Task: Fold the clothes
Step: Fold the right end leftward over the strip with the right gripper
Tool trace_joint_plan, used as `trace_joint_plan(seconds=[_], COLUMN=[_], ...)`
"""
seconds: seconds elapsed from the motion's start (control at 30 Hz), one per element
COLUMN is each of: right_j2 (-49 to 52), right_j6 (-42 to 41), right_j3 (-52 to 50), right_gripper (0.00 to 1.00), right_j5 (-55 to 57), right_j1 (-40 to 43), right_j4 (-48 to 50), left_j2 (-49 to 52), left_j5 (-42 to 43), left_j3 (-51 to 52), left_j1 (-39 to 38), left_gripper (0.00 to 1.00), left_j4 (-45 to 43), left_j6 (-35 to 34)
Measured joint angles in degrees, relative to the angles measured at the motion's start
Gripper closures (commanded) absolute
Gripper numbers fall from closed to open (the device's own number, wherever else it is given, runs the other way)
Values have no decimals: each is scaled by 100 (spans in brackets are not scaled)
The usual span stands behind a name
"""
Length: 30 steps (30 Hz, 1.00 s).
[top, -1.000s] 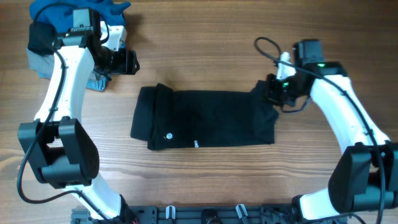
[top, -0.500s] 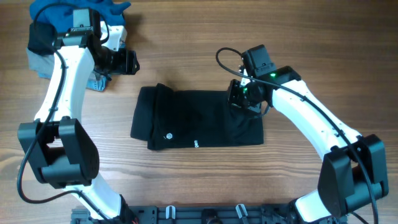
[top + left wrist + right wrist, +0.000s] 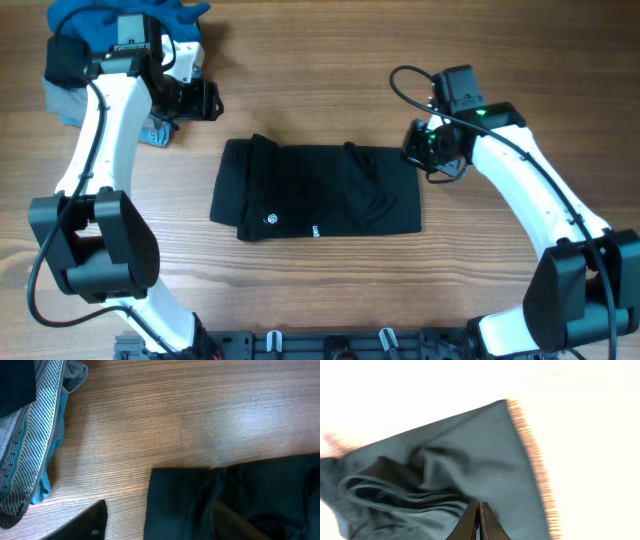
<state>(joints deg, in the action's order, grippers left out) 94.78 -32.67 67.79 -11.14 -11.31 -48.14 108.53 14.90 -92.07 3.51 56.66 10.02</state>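
Black-fingered left gripper (image 3: 207, 99), jaws spread and empty, hangs up-left of the black garment (image 3: 315, 190), which lies mid wooden table (image 3: 330, 300), long axis left-to-right. Right gripper (image 3: 420, 147), nearer, sits just off its upper-right corner, pressed together. Only the right wrist view shows no cloth pinched there.

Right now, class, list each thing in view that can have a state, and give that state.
Black garment: folded to a rectangle, lying flat, a few creases.
Left gripper: open, empty.
Right gripper: shut, at the garment's right end.
Blue garment: crumpled in a heap, not folded.
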Motion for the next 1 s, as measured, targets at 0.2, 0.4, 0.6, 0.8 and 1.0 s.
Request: trace_joint_plan(seconds=[0.2,0.4,0.6,0.8,1.0], right_j2=[232,435,551,-210,-693], right_j6=[605,1027,1567,2546,1311], right_j3=[-769,-1377,-1628,-1626,-1596], right_gripper=[96,96,96,88,92], right_j5=[-238,-824,-1910,-3491,-1934], right_j1=[-66,-96,-656,-1178,-1051], right_j4=[811,1919,2277,2308,2297], left_j2=[0,-306,-1128,-1191,-1191], left_j5=[328,455,474,474,474], left_j3=[0,0,-4,-4,-4], left_j1=[0,0,0,0,0], left_gripper=[34,33,33,30,30], left_j4=[79,459,468,468,529], left_j6=[-26,-20,-20,-20,-20])
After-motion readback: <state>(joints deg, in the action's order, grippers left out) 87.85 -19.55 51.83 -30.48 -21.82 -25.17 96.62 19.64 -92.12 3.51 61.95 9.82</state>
